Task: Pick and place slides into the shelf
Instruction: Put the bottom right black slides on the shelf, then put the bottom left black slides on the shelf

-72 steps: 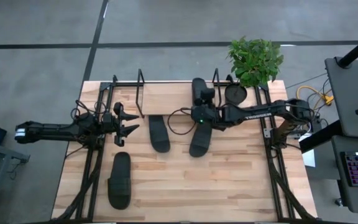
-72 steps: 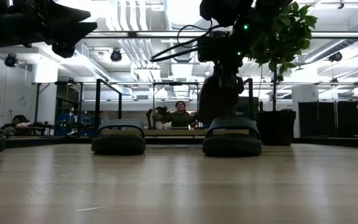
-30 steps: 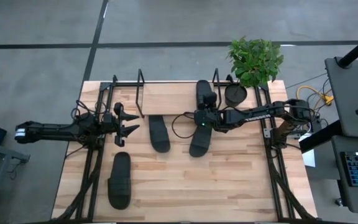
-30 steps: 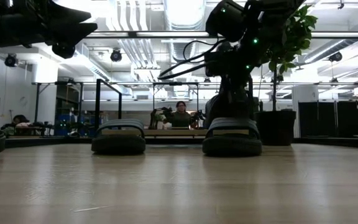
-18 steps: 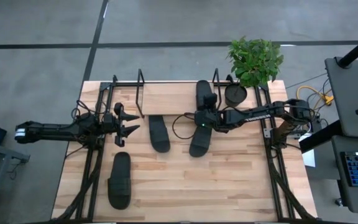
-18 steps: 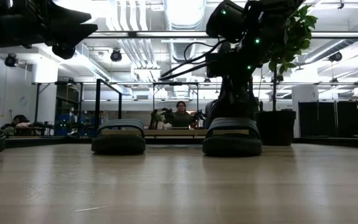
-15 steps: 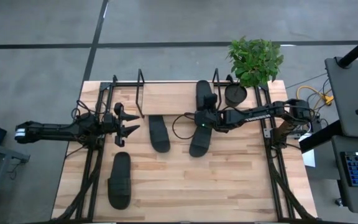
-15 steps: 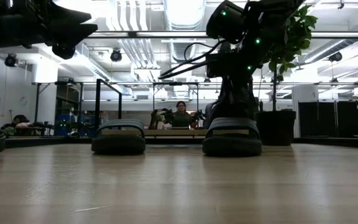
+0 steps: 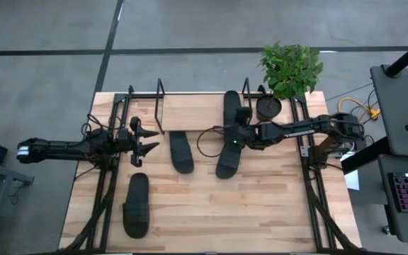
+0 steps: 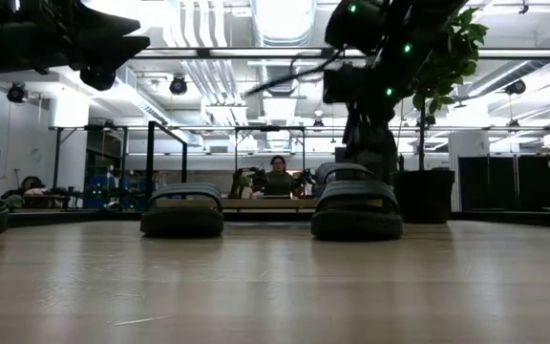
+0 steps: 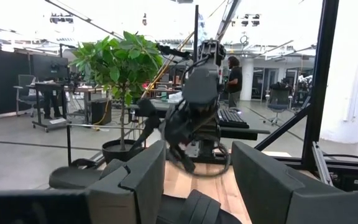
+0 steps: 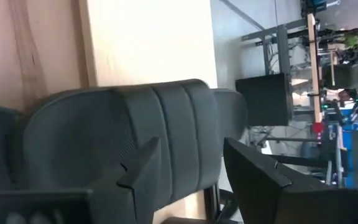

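From the high view I see four slides. One (image 9: 231,108) lies on the shelf (image 9: 197,106) at the far side of the table (image 9: 261,205), close to the right-hand wire upright (image 9: 246,91). A second (image 9: 227,157) lies on the table just in front of it, a third (image 9: 181,151) rests left of that, and the fourth (image 9: 136,205) sits nearer the front left. My right gripper (image 9: 236,132) hangs over the spot where the shelf slide and the one before it meet. My left gripper (image 9: 146,140) waits near the table's left edge, its jaws apart and holding nothing. A potted plant (image 9: 290,69) stands at the far right corner.

In the low view, the right arm (image 10: 375,57) stands above two slides lined up one behind the other (image 10: 356,212), with another slide (image 10: 181,214) to the left.

The left wrist view shows my left jaws spread, the plant (image 11: 117,68) and the right arm beyond them.

The right wrist view shows my right jaws parted over a slide's ribbed strap (image 12: 142,130), just off it, gripping nothing.
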{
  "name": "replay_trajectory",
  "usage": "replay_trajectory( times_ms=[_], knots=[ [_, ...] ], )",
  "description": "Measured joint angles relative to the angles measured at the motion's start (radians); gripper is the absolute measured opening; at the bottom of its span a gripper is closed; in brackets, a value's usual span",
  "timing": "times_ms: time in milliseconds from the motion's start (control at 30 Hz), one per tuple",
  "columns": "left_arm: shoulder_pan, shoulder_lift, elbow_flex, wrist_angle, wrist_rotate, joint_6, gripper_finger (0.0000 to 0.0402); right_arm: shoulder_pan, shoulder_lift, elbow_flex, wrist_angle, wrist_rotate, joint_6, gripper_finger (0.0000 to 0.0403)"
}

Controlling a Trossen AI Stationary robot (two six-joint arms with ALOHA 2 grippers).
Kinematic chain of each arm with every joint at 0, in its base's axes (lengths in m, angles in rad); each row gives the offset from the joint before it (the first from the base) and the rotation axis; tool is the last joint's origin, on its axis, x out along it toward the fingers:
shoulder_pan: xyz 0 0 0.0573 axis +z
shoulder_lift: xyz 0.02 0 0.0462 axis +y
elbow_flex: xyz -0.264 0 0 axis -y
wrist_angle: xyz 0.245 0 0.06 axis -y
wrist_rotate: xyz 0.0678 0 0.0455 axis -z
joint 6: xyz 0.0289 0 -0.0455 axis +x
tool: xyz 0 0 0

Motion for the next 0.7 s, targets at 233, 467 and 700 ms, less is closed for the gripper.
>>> replay_trajectory(
  times_ms=[233,467,700],
  knots=[
    [0.000,0.002,0.002,0.001,0.000,-0.046,0.0171,0.029,-0.122,0.000,-0.017,-0.064,0.041,0.0168],
    [0.000,0.042,0.030,0.000,0.012,-0.041,0.0171,0.063,-0.251,-0.008,0.028,-0.325,0.159,0.0160],
    [0.000,0.202,0.157,-0.079,0.071,-0.050,0.0171,0.168,-0.293,-0.050,0.126,-0.317,0.001,0.0151]
  ],
)
